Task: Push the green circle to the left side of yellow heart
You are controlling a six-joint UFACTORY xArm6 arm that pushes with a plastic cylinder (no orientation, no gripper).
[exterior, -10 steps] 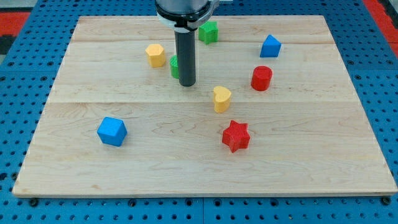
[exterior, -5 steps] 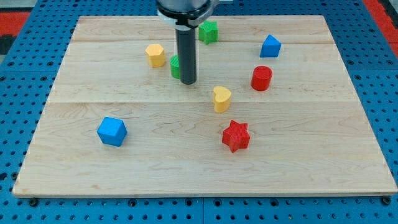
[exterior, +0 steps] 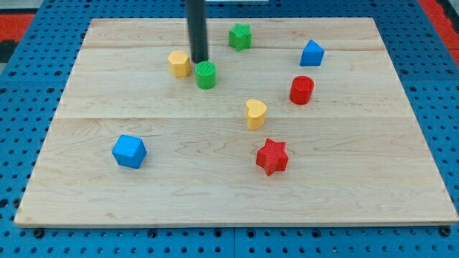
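Observation:
The green circle (exterior: pixel 206 74) is a small green cylinder in the upper middle of the wooden board (exterior: pixel 107 179). The yellow heart (exterior: pixel 255 113) sits below and to the right of it, well apart. My tip (exterior: pixel 199 59) is just above and slightly left of the green circle, close to its top-left edge, between it and a yellow block (exterior: pixel 179 63).
A green star (exterior: pixel 240 36) lies at the top. A blue block (exterior: pixel 312 53) and a red cylinder (exterior: pixel 302 89) are at the right. A red star (exterior: pixel 272 156) is below the heart. A blue cube (exterior: pixel 129 151) is at the lower left.
My tip has moved from just right and below the green circle up and to the left, to its upper-left side. The green circle is now fully visible. The blocks have not visibly moved.

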